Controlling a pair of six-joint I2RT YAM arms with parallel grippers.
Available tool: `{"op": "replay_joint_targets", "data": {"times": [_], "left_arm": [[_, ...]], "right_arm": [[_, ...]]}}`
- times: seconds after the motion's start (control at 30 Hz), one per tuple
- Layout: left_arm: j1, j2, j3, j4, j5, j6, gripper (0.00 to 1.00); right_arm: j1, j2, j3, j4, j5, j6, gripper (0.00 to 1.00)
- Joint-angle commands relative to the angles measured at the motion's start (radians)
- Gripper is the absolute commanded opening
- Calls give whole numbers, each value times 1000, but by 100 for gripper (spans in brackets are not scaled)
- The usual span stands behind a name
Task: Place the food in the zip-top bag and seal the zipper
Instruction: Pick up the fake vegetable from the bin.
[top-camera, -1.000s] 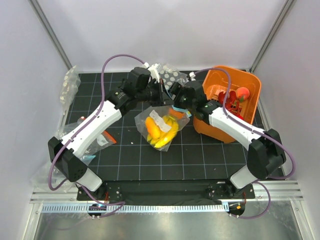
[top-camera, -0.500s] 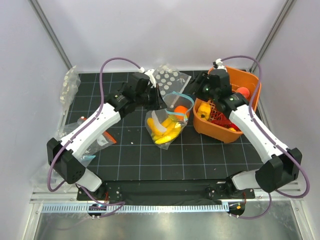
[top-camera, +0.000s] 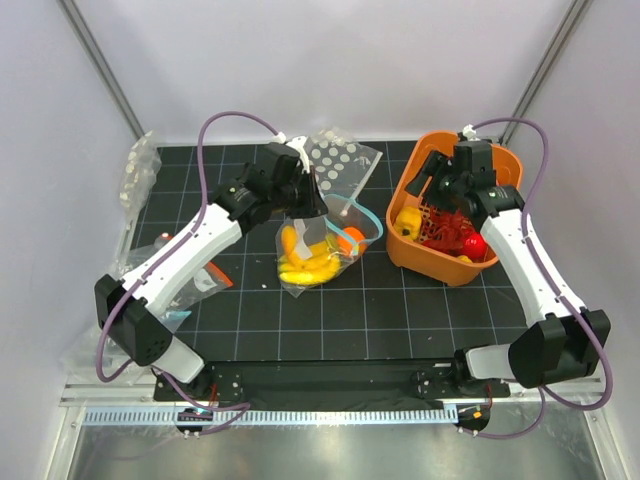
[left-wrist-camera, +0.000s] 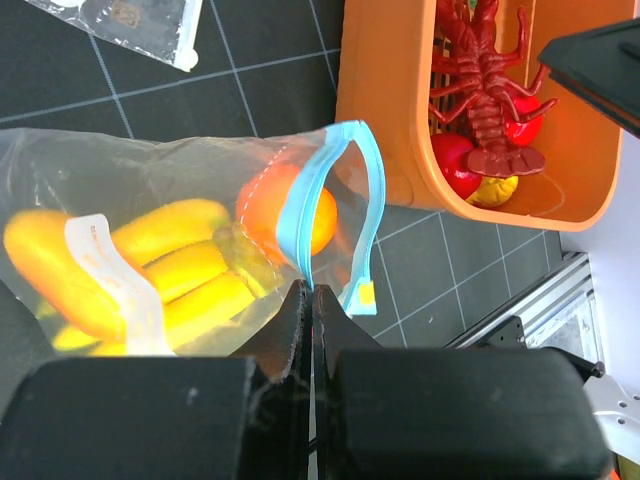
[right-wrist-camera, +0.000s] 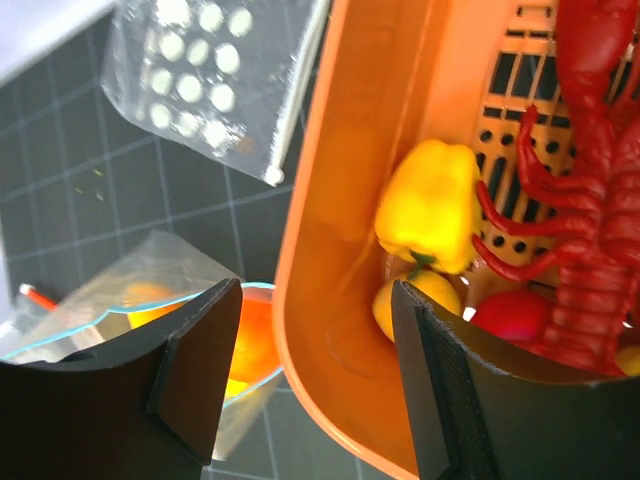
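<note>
The left gripper (left-wrist-camera: 311, 298) pinches the bag (left-wrist-camera: 150, 170). The food (left-wrist-camera: 190, 275) sits at its 6 o'clock. The right gripper (right-wrist-camera: 310, 370) is spread wide.

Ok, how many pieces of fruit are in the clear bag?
3: the orange by the blue zipper, the banana bunch in the middle, a yellow-orange piece at the closed end. More could hide beneath.

My left gripper (left-wrist-camera: 311, 296), clamped on the zip-top bag (top-camera: 318, 250), crowds its mouth from the left. The orange basket (top-camera: 398, 250) walls its right (a tight gap). The mat (top-camera: 400, 310) in front lies open.
</note>
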Motion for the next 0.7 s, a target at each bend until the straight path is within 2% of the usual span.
{"op": "replay_joint_targets", "data": {"times": [0.0, 0.13, 0.33, 0.5, 0.67], "left_arm": [[4, -21, 8, 20, 6, 4, 0], [3, -61, -27, 19, 14, 18, 0], [4, -44, -13, 36, 8, 25, 0], [3, -16, 21, 39, -11, 22, 0], [3, -53, -19, 34, 20, 36, 0]], "right_arm": [[1, -25, -1, -27, 33, -85, 70], [-3, -33, -24, -14, 108, -76, 77], [-4, -79, -10, -10, 141, -63, 100], [-7, -94, -7, -31, 130, -63, 100], [-5, -56, -28, -7, 162, -56, 98]]}}
